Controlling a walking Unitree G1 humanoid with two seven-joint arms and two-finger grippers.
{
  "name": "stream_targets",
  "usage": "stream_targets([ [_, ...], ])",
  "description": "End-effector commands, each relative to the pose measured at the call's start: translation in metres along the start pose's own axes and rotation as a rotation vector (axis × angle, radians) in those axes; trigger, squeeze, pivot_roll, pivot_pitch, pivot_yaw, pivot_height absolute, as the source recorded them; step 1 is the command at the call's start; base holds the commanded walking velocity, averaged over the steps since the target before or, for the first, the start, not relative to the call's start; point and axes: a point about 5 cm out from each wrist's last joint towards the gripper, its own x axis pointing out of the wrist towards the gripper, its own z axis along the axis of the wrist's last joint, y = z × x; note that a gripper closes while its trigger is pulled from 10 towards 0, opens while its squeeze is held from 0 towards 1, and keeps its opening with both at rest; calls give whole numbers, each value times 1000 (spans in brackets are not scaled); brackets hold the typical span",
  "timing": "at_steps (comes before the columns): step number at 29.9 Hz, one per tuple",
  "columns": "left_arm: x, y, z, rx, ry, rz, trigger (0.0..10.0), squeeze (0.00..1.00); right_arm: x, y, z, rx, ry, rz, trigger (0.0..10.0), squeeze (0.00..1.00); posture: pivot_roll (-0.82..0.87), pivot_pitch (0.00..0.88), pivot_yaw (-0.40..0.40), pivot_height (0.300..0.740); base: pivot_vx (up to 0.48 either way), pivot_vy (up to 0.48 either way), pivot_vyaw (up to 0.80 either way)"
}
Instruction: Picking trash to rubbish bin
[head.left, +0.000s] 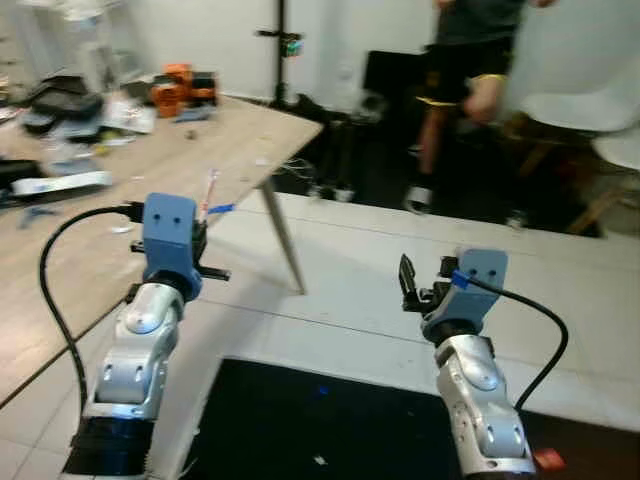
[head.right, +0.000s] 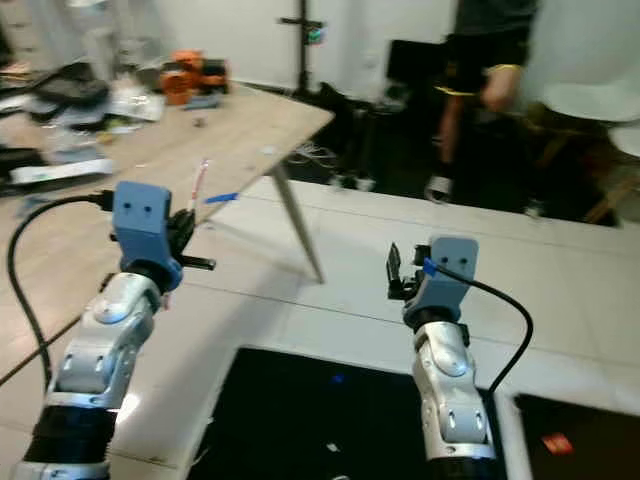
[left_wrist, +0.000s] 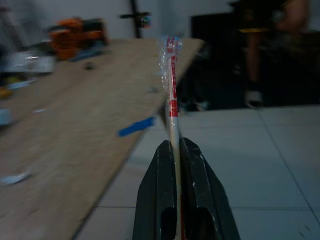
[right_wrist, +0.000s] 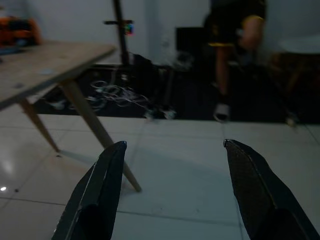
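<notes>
My left gripper (left_wrist: 175, 144) is shut on a thin red-and-white wrapper (left_wrist: 171, 90), a long strip in clear plastic that sticks up from between the fingers. In the eye views the left gripper (head.left: 200, 235) is raised beside the edge of the wooden table (head.left: 150, 165), with the wrapper (head.left: 208, 192) pointing upward. My right gripper (head.left: 422, 278) is held up over the white tiled floor, open, with nothing between its fingers (right_wrist: 107, 175).
The wooden table carries clutter at its far end, an orange tool (head.left: 178, 88) and a piece of blue tape (head.left: 222, 209). A person (head.left: 470, 70) stands at the back by white chairs (head.left: 590, 110). Cables (right_wrist: 115, 92) lie on the floor beyond the table. A black mat (head.left: 300, 420) is below me.
</notes>
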Motion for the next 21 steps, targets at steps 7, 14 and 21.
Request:
stream_targets([
  [7,-2,-5,-2,-5,1,-33,10000,0,-3,1,-7,2,28,-10,10000,0,-7,115,16,740,0,0,-800],
  [14,0,0,1,1,-19,-8,10000,0,-1,0,-5,3,20,-19,10000,0,-12,115,23,740,0,0,-800],
  [21,3,-1,2,-4,-26,-8,10000,0,0,-2,-3,1,10,-24,10000,0,-15,121,25,740,0,0,-800],
])
